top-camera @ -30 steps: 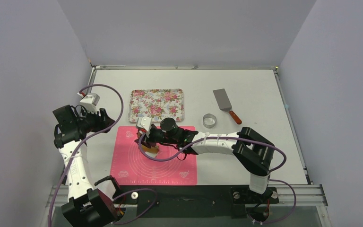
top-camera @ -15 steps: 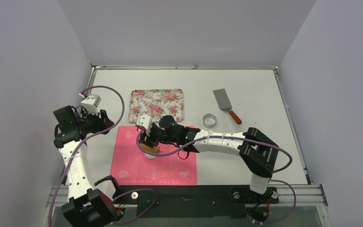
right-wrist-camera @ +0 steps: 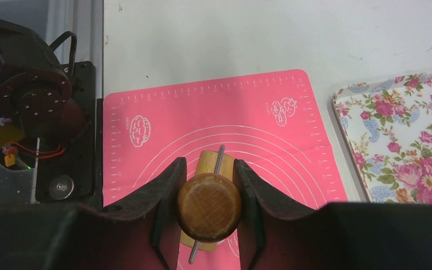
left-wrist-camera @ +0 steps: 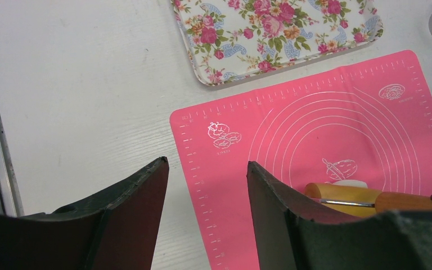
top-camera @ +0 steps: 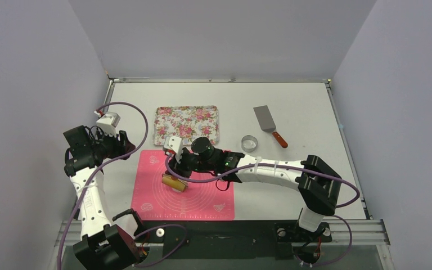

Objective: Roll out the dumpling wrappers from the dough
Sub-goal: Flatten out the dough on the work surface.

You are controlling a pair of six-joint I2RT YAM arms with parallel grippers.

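Left arm folded, jaws wide, empty. Right arm stretched leftward, jaws clamped on rolling pin handle.

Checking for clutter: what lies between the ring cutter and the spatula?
Nothing: the top view shows only bare table between the ring cutter and the spatula.

Smooth, slightly glossy wood on the rolling pin, with a thin bare-metal rod through it. Matt pink rubbery mat, printed in white. Glossy floral tray. Shiny metal ring cutter; metal blade, wooden handle on the spatula. Matt white bench.
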